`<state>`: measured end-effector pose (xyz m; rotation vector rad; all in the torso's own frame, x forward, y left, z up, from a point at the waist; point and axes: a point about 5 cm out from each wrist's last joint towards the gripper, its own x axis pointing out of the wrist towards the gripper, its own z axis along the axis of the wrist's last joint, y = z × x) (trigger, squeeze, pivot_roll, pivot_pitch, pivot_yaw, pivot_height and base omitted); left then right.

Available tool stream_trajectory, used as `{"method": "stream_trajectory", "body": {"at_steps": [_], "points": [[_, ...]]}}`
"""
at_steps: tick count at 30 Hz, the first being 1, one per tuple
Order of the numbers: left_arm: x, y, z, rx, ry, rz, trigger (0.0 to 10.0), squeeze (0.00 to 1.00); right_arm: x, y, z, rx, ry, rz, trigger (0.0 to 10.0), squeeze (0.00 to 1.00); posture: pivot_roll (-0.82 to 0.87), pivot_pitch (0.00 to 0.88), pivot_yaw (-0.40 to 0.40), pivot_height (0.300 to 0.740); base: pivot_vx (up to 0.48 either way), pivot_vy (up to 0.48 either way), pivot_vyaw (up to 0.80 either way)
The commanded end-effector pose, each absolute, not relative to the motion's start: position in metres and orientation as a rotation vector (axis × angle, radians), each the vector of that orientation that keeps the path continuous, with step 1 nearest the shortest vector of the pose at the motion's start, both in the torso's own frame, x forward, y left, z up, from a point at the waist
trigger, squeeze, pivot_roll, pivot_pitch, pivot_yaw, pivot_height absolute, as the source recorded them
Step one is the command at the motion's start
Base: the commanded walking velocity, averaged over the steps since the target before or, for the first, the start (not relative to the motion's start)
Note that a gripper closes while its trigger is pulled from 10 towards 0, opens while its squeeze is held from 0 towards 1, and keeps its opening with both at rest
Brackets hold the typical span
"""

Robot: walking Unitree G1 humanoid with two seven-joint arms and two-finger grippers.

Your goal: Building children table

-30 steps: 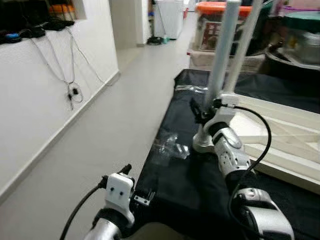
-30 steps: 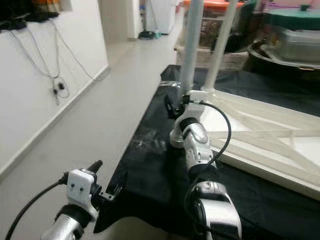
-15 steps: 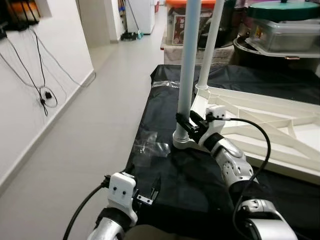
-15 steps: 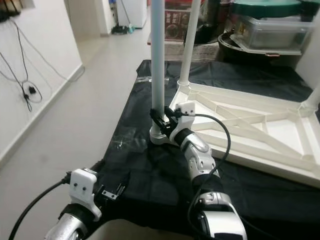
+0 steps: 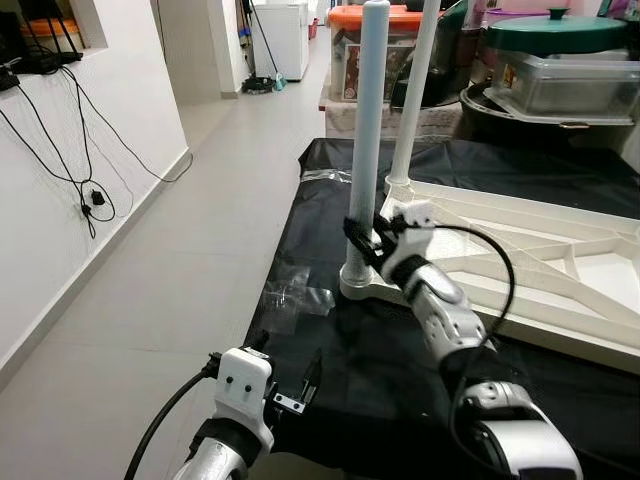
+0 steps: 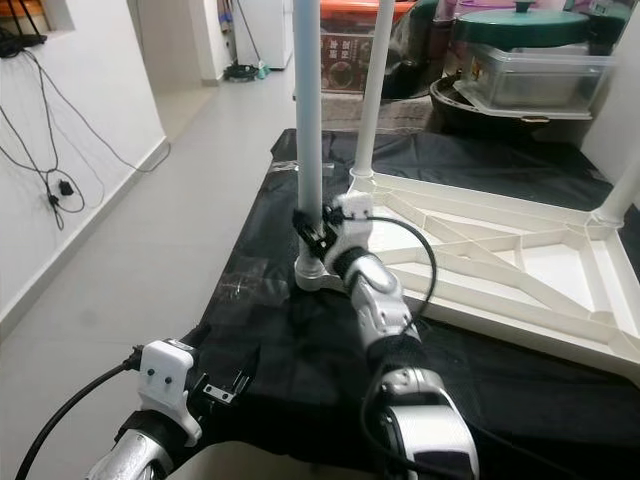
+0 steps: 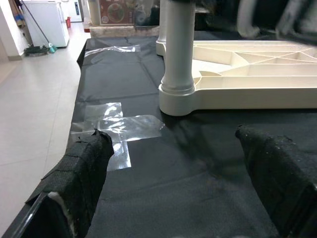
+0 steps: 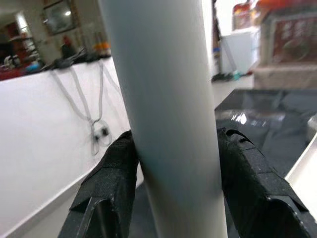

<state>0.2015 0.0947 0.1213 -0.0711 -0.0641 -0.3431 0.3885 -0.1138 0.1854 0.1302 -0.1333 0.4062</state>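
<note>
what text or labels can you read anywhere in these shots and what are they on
No text is legible in these pictures.
Storage box with the orange lid: a printed label with red and dark patches on its front, too small and blurred to read.
Clear container under the green lid: a small sticker near its left edge, unreadable.
White table leg, upturned tabletop, right gripper: no markings seen.

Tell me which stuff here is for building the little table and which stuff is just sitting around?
For the table:
- upside-down white tabletop
- near table leg, gripped by the right hand
- far table leg

Just sitting around:
- clear plastic wrap on the black cloth
- storage tubs
- wall cables
- left hand, idle
</note>
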Motion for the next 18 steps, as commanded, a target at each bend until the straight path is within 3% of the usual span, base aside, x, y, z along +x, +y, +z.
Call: {"method": "stream_trajectory", "body": {"at_steps": [1, 9, 10, 18], "points": [[0.201, 0.095, 0.117, -0.074, -0.04, -0.341, 10.0, 0.0, 0.389, -0.107, 0.187, 0.128, -0.141, 0.413, 10.0, 0.0, 0.09, 0.0, -0.008, 0.74, 0.0, 0.0, 0.0], [0.201, 0.094, 0.116, -0.075, -0.04, -0.341, 10.0, 0.0, 0.394, -0.089, 0.193, 0.119, -0.127, 0.398, 10.0, 0.0, 0.09, 0.0, -0.015, 0.74, 0.0, 0.0, 0.0], [0.201, 0.094, 0.116, -0.075, -0.04, -0.342, 10.0, 0.0, 0.394, -0.086, 0.191, 0.107, -0.11, 0.401, 0.0, 0.0, 0.09, 0.0, -0.018, 0.74, 0.0, 0.0, 0.0], [0.2, 0.093, 0.115, -0.08, -0.037, -0.341, 10.0, 0.0, 0.392, -0.075, 0.182, 0.147, -0.066, 0.447, 0.0, 0.0, 0.09, 0.0, -0.018, 0.74, 0.0, 0.0, 0.0]]}}
